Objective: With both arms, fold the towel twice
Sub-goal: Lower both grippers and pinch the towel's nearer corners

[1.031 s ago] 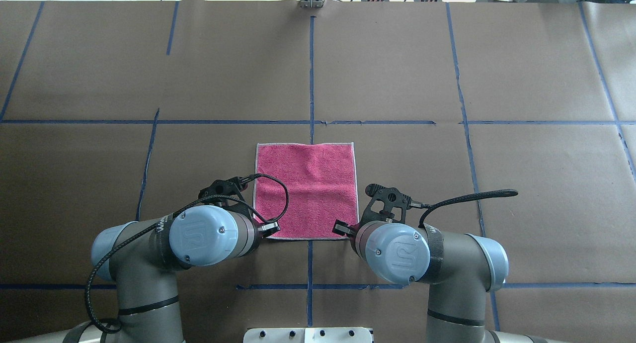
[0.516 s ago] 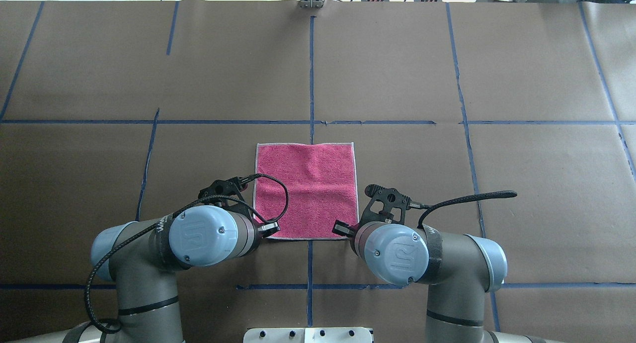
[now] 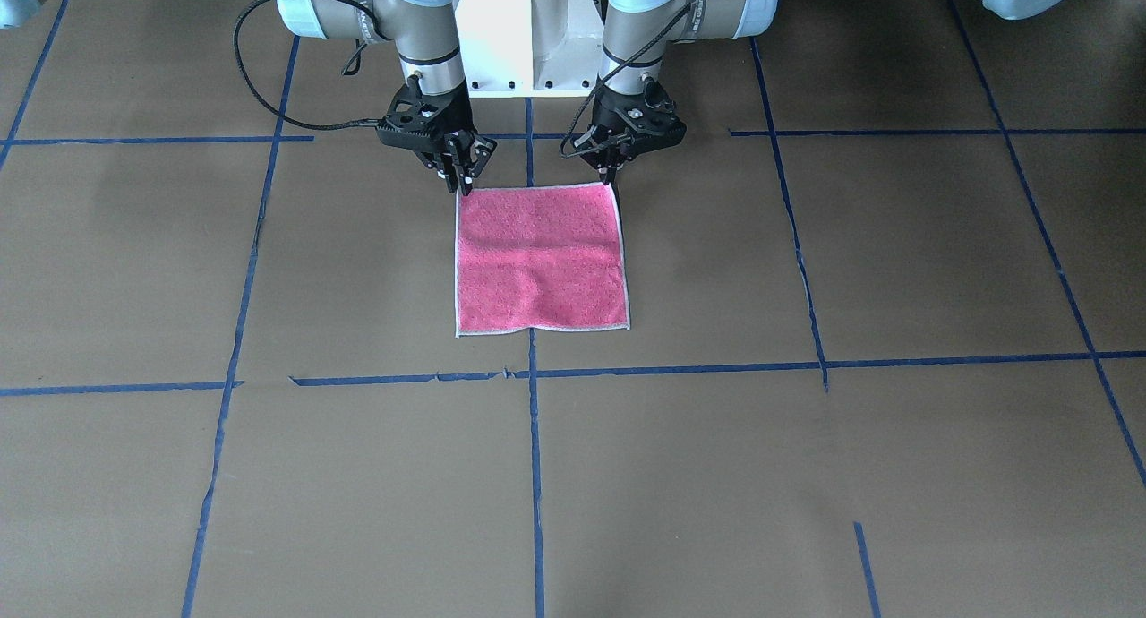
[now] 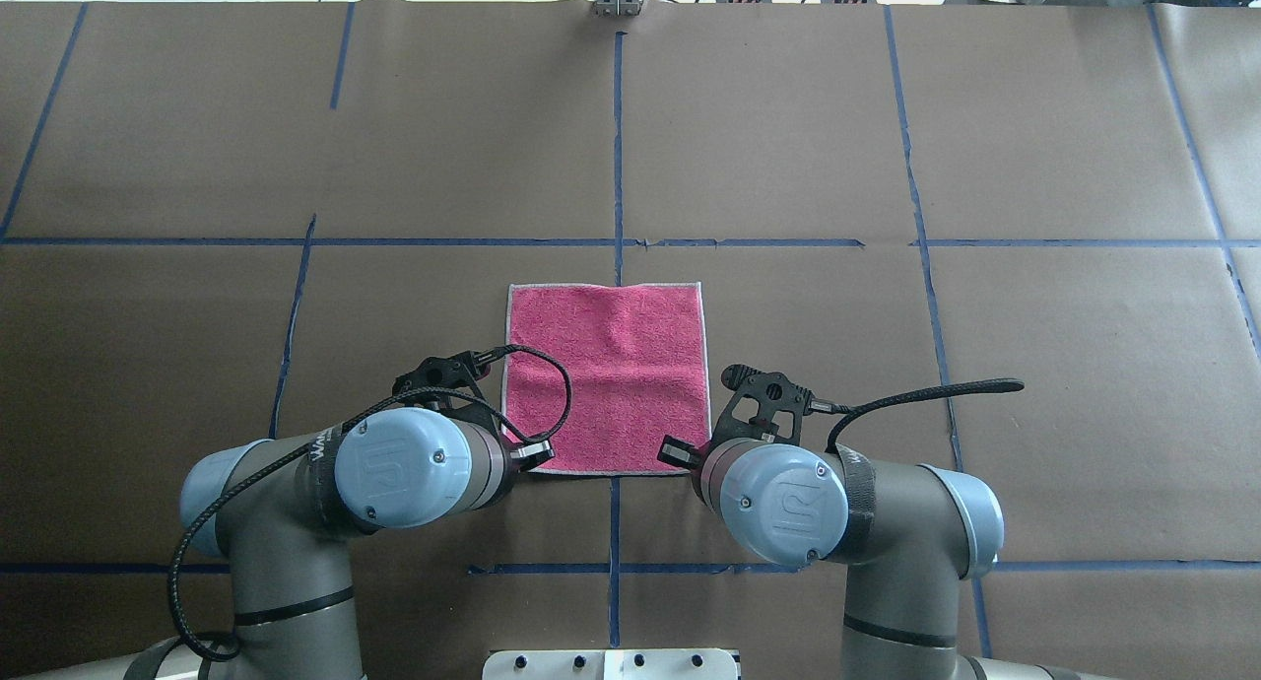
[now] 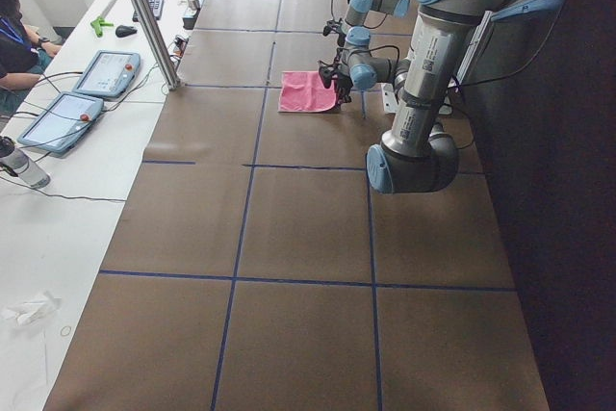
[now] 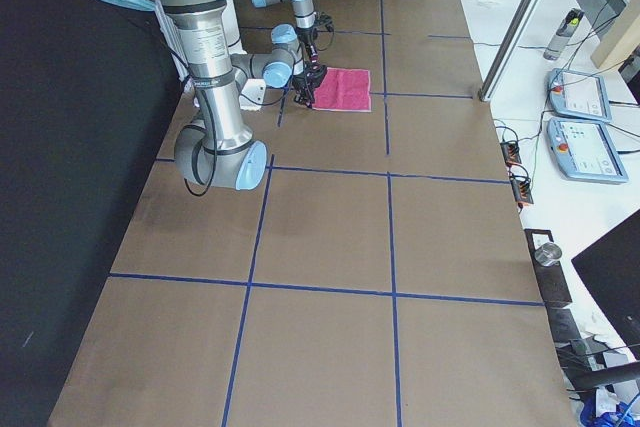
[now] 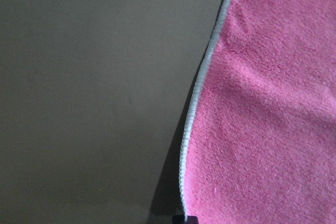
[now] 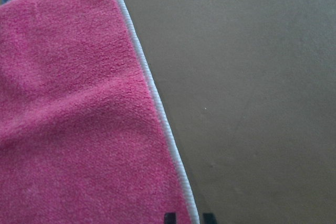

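Pink terry towel (image 4: 606,379) lies flat on brown paper surface (image 4: 788,148). Black right gripper (image 3: 458,184) has its jaws slightly apart at one corner; black left gripper (image 3: 612,175) is shut.

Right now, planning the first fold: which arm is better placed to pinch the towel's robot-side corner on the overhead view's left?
Left. The left gripper is right at that corner of the towel; the right gripper is at the other robot-side corner, across the towel.
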Robot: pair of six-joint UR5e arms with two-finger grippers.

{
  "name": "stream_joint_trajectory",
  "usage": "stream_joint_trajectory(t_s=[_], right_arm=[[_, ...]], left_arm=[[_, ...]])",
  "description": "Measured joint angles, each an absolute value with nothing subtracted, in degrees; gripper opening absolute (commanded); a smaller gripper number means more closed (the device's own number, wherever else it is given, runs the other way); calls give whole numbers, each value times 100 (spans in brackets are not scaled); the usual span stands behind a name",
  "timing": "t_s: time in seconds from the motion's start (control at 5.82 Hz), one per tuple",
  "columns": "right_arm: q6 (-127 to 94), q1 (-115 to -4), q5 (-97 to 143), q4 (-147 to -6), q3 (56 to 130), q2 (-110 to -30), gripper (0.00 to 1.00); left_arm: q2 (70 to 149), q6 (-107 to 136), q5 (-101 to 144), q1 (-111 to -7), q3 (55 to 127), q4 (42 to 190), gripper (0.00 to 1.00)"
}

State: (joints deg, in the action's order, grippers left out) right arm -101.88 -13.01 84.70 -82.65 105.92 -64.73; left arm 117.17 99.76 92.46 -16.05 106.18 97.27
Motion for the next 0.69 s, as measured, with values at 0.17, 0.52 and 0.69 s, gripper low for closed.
stream_joint_trajectory(t_s=[0.17,0.52,0.69], right_arm=[[-10187,-1301,8466,-8266,10572,-6470,31],[-10187,-1301,8464,-8262,10507,-6469,31],[-10187,-1301,8464,-8262,10499,-6461,4]], left_arm=[[11716,9976,9246,-1608,10617,9725,0],[11716,9976,9246,-1608,10617,9725,0],[11716,9973,9246,-1608,10617,9728,0]])
